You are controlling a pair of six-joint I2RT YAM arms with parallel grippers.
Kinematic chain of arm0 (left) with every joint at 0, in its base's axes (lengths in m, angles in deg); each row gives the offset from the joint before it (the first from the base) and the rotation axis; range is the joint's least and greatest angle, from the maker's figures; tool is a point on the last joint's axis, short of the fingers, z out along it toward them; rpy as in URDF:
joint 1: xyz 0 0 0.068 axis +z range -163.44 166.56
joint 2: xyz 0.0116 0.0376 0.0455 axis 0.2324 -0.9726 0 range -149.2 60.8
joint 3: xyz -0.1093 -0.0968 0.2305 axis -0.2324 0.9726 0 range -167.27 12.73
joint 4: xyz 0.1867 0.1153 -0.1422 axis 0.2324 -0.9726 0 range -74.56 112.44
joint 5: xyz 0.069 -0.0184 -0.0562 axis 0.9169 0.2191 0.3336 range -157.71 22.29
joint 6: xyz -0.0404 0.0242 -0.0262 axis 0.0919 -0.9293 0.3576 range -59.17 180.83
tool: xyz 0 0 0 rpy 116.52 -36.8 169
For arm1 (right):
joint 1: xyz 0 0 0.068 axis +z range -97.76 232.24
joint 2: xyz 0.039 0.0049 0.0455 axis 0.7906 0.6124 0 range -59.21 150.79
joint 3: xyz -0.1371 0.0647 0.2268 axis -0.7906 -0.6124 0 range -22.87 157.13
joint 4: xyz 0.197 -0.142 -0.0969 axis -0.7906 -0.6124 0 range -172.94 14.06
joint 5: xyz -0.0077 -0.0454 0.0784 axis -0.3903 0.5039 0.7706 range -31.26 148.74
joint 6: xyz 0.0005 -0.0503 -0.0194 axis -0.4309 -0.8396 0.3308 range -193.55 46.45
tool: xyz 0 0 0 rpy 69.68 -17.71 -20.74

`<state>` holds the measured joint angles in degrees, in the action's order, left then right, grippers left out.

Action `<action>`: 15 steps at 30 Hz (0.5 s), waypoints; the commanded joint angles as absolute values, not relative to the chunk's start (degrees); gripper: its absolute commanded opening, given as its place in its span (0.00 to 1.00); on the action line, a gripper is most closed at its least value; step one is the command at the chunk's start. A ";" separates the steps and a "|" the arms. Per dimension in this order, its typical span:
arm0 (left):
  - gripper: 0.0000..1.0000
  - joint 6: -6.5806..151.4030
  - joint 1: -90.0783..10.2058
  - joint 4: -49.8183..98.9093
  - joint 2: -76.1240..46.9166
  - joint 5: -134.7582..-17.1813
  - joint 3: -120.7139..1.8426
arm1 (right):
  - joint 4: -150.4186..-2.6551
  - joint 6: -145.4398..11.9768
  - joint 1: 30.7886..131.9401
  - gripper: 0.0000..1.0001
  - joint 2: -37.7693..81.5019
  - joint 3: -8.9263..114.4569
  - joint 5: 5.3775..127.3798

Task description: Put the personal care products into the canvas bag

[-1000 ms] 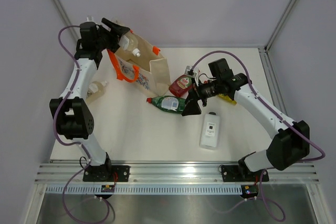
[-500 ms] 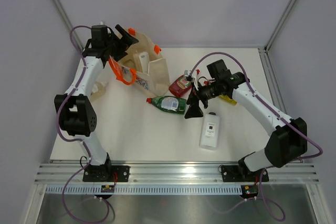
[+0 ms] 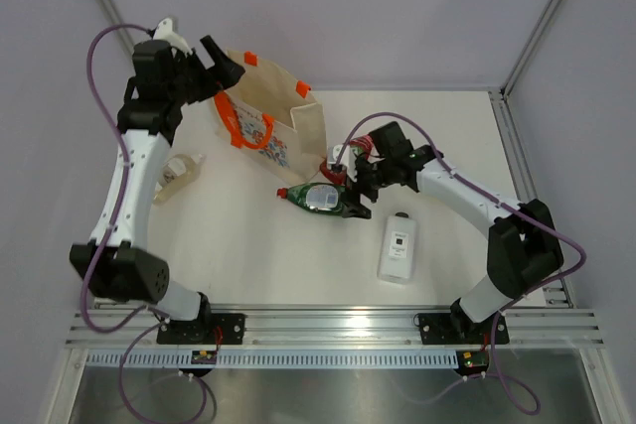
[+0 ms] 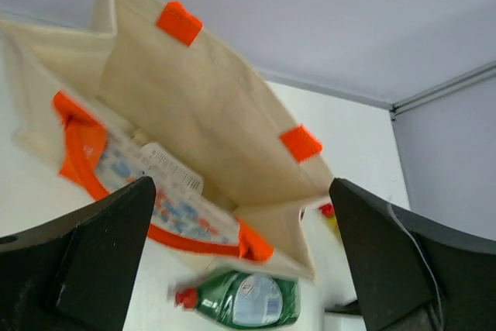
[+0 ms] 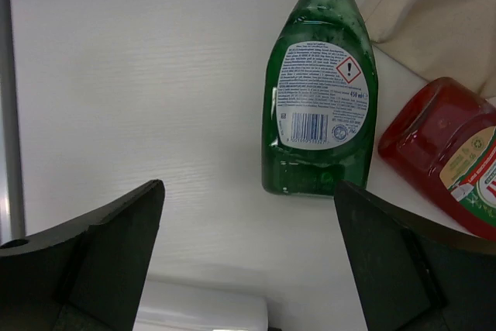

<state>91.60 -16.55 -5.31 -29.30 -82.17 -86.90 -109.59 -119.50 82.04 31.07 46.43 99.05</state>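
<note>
The cream canvas bag (image 3: 283, 116) with orange handles stands open at the back left. My left gripper (image 3: 221, 65) hangs open and empty above its left rim. In the left wrist view I look down into the bag (image 4: 194, 106), and a white barcode label (image 4: 172, 172) shows by its printed near wall. A green bottle (image 3: 320, 198) lies in front of the bag. My right gripper (image 3: 350, 193) stands open at its base. The green bottle (image 5: 319, 94) lies just ahead of the open jaws, with the red bottle (image 5: 446, 156) to its right. A flat white bottle (image 3: 397, 248) lies nearer.
A clear pouch (image 3: 179, 174) lies at the table's left side beside the left arm. A yellow item with a red cap (image 4: 333, 222) shows past the bag's far corner. The white bottle's edge (image 5: 201, 312) sits under the right gripper. Grey walls enclose the table.
My left gripper opened over the bag and let go of the pale bottle, then drew back up and left. My right gripper moved left and down to the green bottle's base.
</note>
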 commanded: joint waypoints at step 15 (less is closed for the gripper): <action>0.99 92.47 -13.96 -14.03 20.54 -71.05 -39.05 | -94.92 -119.24 92.58 0.99 53.63 57.02 77.72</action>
